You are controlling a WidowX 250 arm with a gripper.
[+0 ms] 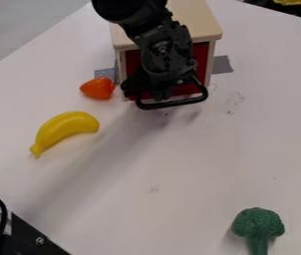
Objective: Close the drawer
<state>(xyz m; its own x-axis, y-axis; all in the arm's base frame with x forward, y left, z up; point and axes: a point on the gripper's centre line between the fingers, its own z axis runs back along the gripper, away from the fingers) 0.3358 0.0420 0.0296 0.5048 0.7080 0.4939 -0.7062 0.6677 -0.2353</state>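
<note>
The black gripper (pixel 154 89) hangs at the upper middle of the camera view, directly in front of the small wooden box (pixel 196 17). Behind it, the red drawer front (pixel 186 89) shows on both sides, framed by the box's pale side walls. A black bar-like loop (pixel 173 103) spans low across the front, close against the gripper; whether they touch is unclear. Much of the drawer front is hidden by the arm, and I cannot tell whether it stands out from the frame.
An orange toy (pixel 98 88) lies just left of the box, with a yellow banana (pixel 63 130) below it. Green broccoli (pixel 258 228) is at the lower right. Black hardware (pixel 30 236) occupies the lower left corner. Grey tape (pixel 222 64) is beside the box.
</note>
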